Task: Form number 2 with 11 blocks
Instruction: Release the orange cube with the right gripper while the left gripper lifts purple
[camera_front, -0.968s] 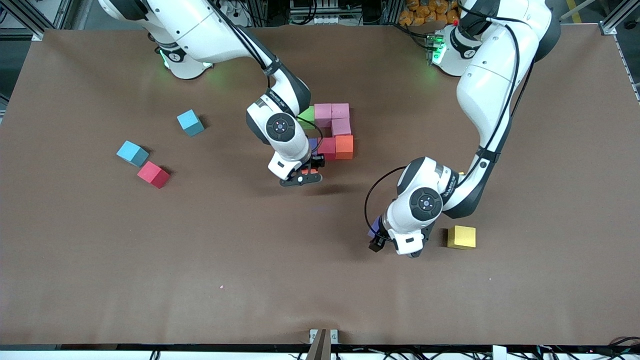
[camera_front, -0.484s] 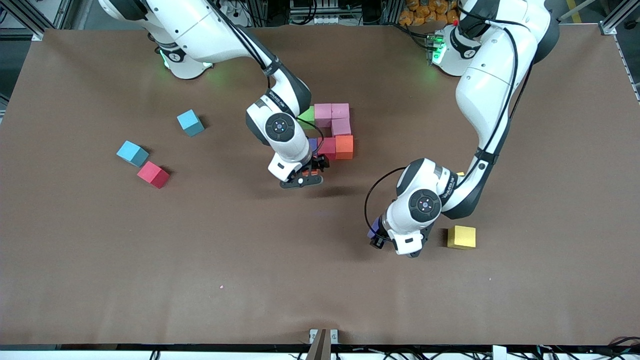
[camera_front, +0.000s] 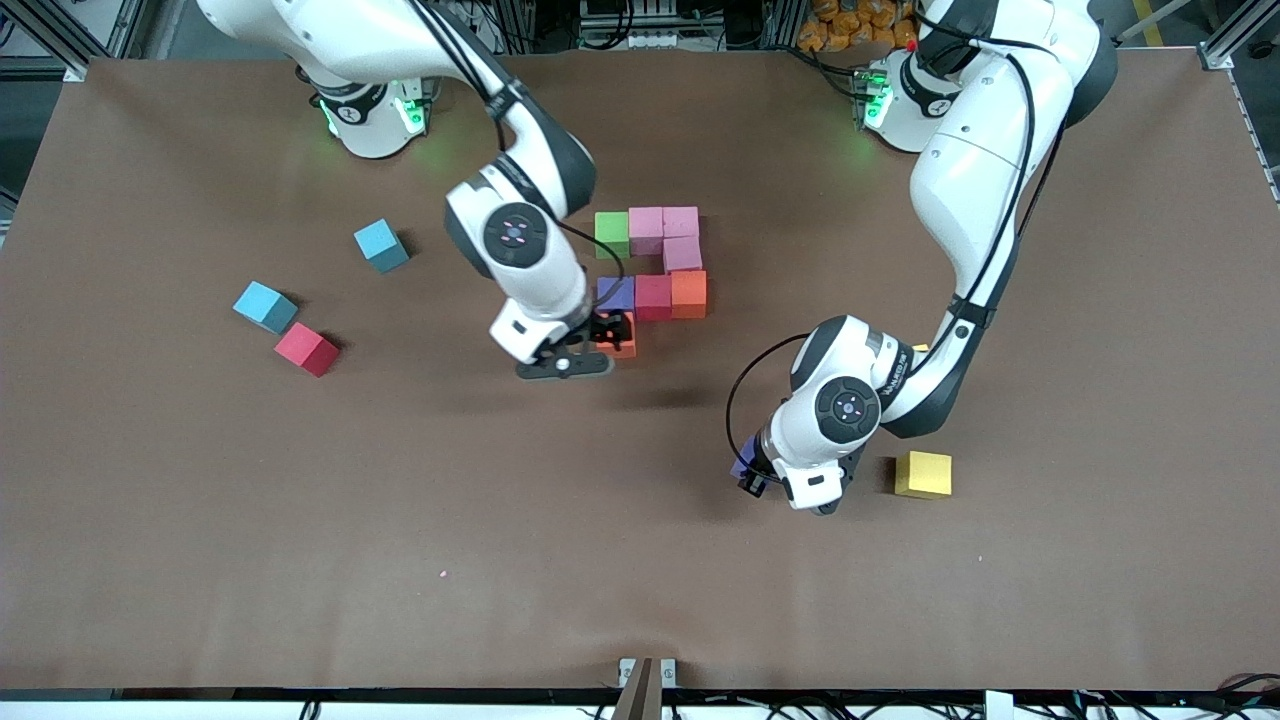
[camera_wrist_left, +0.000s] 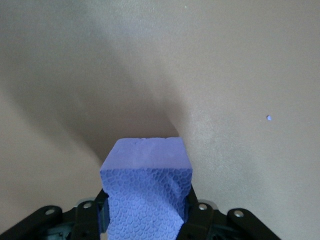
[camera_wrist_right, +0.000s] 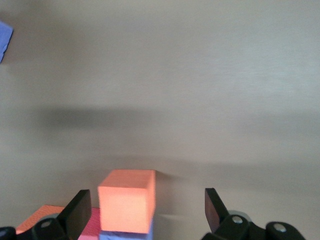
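Note:
A green block (camera_front: 611, 233), three pink blocks (camera_front: 680, 222) in an L, then a purple (camera_front: 615, 293), a red (camera_front: 653, 296) and an orange block (camera_front: 689, 293) lie joined mid-table. A second orange block (camera_front: 624, 338) (camera_wrist_right: 127, 200) rests against the purple one (camera_wrist_right: 125, 235), nearer the front camera. My right gripper (camera_front: 603, 330) (camera_wrist_right: 146, 202) hangs open well above it, fingers well apart from its sides. My left gripper (camera_front: 748, 474) (camera_wrist_left: 147, 210) is shut on another purple block (camera_front: 741, 464) (camera_wrist_left: 146, 180), low over the table beside the yellow block (camera_front: 923, 474). A loose red block (camera_front: 306, 349) lies toward the right arm's end.
Two light-blue cubes (camera_front: 381, 245) (camera_front: 265, 306) sit near the loose red block toward the right arm's end. Bare brown table (camera_front: 640, 560) stretches along the side nearest the front camera.
My right gripper opened, let go of the orange block and shifted toward the right arm's end. My left gripper closed on the purple block.

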